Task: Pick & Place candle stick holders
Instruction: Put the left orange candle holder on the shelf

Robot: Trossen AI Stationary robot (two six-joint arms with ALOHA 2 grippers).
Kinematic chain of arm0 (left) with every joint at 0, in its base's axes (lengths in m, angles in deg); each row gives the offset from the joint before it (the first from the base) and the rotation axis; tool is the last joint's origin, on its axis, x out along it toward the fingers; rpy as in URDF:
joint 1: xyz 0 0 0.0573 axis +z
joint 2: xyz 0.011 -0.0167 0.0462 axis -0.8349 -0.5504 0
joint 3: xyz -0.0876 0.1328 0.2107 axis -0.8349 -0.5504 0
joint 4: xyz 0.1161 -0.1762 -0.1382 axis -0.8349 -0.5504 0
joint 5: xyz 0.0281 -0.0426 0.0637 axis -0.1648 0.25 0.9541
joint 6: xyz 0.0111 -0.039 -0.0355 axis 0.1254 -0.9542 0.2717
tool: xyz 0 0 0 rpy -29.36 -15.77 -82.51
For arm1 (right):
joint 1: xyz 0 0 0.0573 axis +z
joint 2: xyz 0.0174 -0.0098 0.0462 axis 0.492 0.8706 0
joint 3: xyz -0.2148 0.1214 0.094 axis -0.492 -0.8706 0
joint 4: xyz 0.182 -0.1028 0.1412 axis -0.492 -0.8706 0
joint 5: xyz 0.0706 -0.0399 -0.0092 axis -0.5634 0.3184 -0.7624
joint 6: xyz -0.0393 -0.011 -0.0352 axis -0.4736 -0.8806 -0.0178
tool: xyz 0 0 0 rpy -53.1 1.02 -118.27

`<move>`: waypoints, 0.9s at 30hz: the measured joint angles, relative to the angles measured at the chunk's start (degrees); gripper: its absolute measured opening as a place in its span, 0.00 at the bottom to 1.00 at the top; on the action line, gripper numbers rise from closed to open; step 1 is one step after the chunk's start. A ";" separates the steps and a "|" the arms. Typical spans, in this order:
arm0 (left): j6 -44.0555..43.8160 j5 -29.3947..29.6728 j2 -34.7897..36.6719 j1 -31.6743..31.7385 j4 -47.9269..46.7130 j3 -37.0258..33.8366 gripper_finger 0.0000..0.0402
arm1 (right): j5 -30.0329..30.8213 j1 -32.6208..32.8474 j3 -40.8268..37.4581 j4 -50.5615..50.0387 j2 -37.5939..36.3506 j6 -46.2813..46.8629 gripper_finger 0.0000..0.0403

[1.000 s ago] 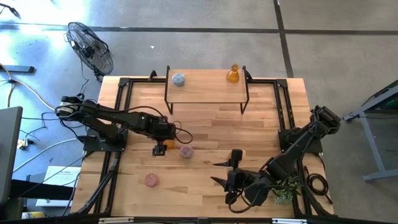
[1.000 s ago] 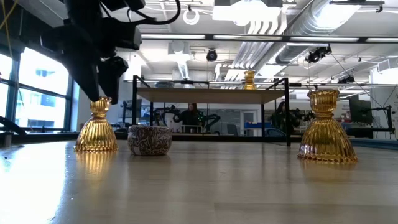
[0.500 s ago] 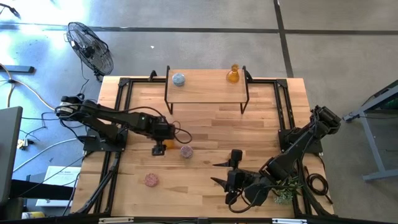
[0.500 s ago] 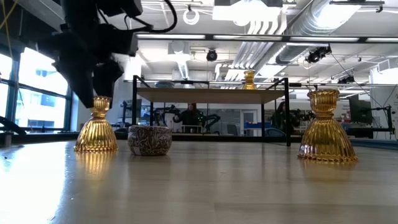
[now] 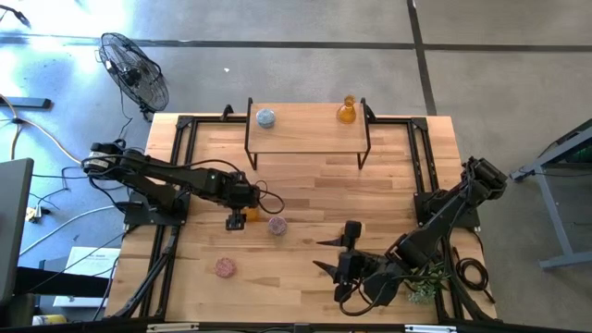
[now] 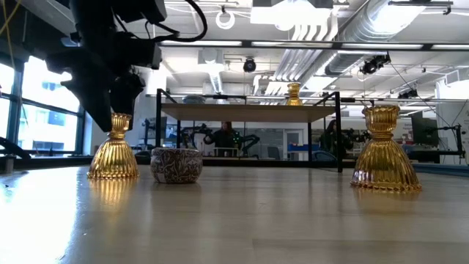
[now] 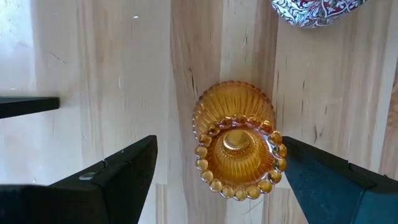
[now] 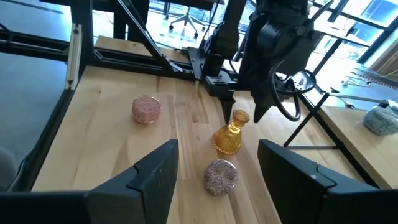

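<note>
The wooden table (image 5: pixel 305 199) carries a small raised shelf (image 5: pixel 305 129) along its far edge, and on that shelf sit a squat pale blue holder (image 5: pixel 266 117) toward the left and an amber holder (image 5: pixel 347 110) toward the right.

The left arm reaches in from the left side, elbow out, its wrist bent so the left tool (image 5: pixel 237 219) points straight down. It hangs over the ribbed amber holder (image 7: pixel 238 145), a flask-shaped piece with a flared fluted skirt, a narrow neck and a beaded rim. The fingers (image 7: pixel 118 171) stand spread on either side of the neck, not touching the glass. Compared with a second ago, the tool sits a touch lower around the neck; the holder itself has not moved.

Just to the right of it on the table is a squat round pink holder (image 5: pixel 277 225) with a patterned surface. A second pink holder (image 5: pixel 224 267) lies nearer the front edge, well apart from the others.

The right arm folds in from the right side and waits high over the near right part of the table, its right tool (image 5: pixel 344 259) half spread and holding nothing, next to a green leafy plant (image 5: pixel 424 280). A third amber holder (image 6: pixel 385 150) stands by it, mostly hidden from above by the tool.
</note>
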 joint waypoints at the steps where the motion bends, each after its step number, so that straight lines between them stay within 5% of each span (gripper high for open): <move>1: 0.00 0.12 0.00 0.00 0.00 0.00 0.82 | -0.20 -0.10 0.00 0.01 0.00 0.01 0.54; 20: -2.94 -1.16 0.00 0.00 1.10 0.00 0.82 | -0.40 -0.45 0.00 -0.04 0.00 0.24 0.54; 27: -3.02 -1.19 0.00 0.00 1.18 0.00 0.62 | -0.41 -0.45 0.02 -0.05 0.00 0.24 0.54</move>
